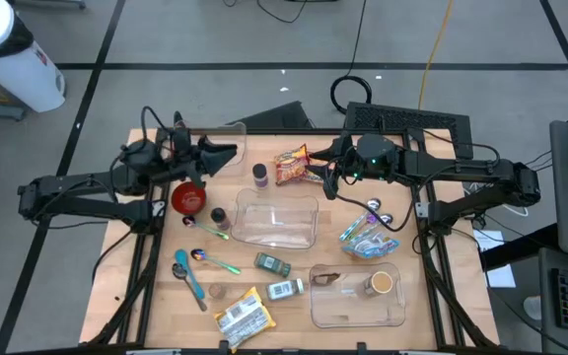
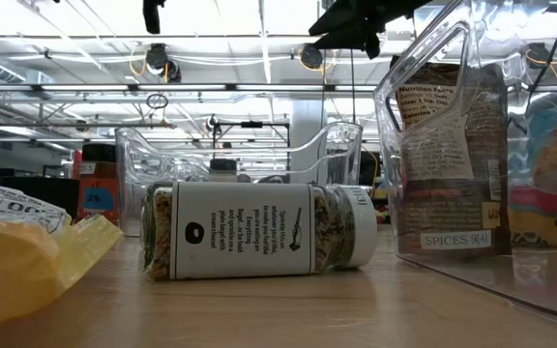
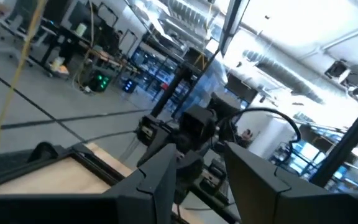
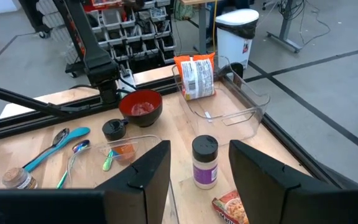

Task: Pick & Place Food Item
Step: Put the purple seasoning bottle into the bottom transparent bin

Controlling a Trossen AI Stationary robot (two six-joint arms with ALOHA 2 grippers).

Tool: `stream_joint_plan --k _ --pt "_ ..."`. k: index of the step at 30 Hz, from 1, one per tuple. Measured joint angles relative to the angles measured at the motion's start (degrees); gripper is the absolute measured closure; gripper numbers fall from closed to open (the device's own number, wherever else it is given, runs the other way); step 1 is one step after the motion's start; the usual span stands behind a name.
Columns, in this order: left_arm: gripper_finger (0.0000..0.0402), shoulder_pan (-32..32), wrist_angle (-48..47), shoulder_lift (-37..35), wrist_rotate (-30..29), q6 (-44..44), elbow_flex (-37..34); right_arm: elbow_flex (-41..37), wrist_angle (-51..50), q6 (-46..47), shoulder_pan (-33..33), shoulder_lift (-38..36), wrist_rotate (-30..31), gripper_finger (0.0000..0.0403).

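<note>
My left gripper hangs open above the table's far left part, pointing toward the right arm; nothing is between its fingers. My right gripper is open too, held above the far middle and facing left, empty. Beyond its fingers a spice jar stands upright on the table. An orange snack bag lies flat beside that gripper. A second orange packet stands in a clear bin at the far edge. A red bowl rests on the left.
A clear bin sits mid-table, another with packets at the near right. A blue bag, spoons, a jar on its side and a yellow bag are spread over the near half.
</note>
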Motion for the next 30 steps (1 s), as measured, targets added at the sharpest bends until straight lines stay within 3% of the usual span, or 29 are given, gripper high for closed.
stream_joint_plan --k 5,13,20,23,30 --pt "0.0233 0.0 0.4 3.6 3.4 -3.3 0.0 0.0 0.0 1.0 0.0 0.0 0.0 0.0248" --pt "0.0138 1.3 9.3 11.8 10.6 -6.3 0.0 0.0 0.0 1.0 0.0 0.0 0.0 0.0248" --pt "0.0086 4.8 12.7 13.6 8.9 -0.7 0.2 0.0 0.2 -0.1 0.0 -0.8 0.0 0.0248" --pt "0.0083 5.7 4.6 13.5 8.2 3.6 2.9 0.0 -0.6 -0.2 -0.2 -2.2 0.0 0.0248" --pt "0.0095 7.0 -36.1 16.3 5.5 24.8 18.9 0.0 -0.4 -0.2 -1.8 -5.8 0.0 0.0248"
